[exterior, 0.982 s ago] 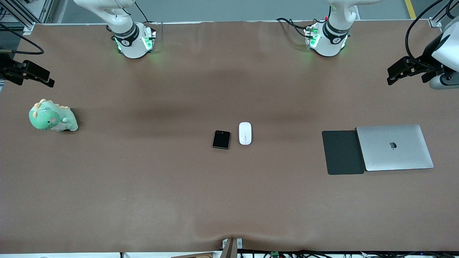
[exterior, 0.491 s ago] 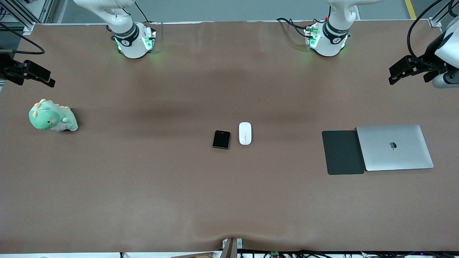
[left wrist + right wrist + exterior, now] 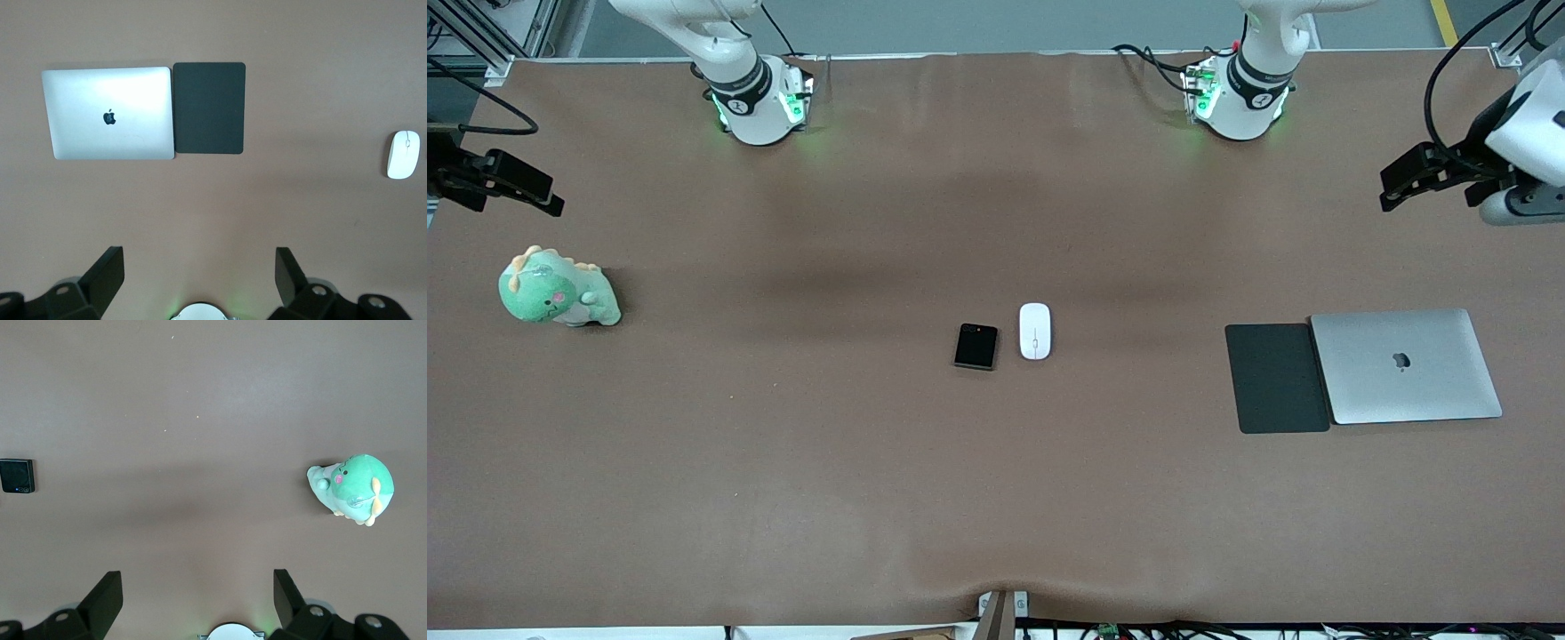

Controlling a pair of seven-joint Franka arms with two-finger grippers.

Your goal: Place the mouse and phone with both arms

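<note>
The white oval mouse (image 3: 1035, 331) lies mid-table, with the small black folded phone (image 3: 975, 346) right beside it toward the right arm's end. My left gripper (image 3: 1390, 188) hangs open and empty in the air over the left arm's end of the table, apart from everything. In the left wrist view the mouse (image 3: 403, 155) shows far from the open left gripper (image 3: 199, 268). My right gripper (image 3: 551, 197) hangs open and empty over the right arm's end. In the right wrist view the phone (image 3: 17, 475) sits at the picture's edge, far from the open right gripper (image 3: 198, 588).
A dark grey pad (image 3: 1276, 378) and a closed silver laptop (image 3: 1405, 365) lie side by side toward the left arm's end. A green plush dinosaur (image 3: 556, 290) sits toward the right arm's end. The brown table cover (image 3: 800, 462) spans the whole surface.
The left gripper has shifted slightly toward the table's middle. The right arm, mouse and phone have not visibly moved.
</note>
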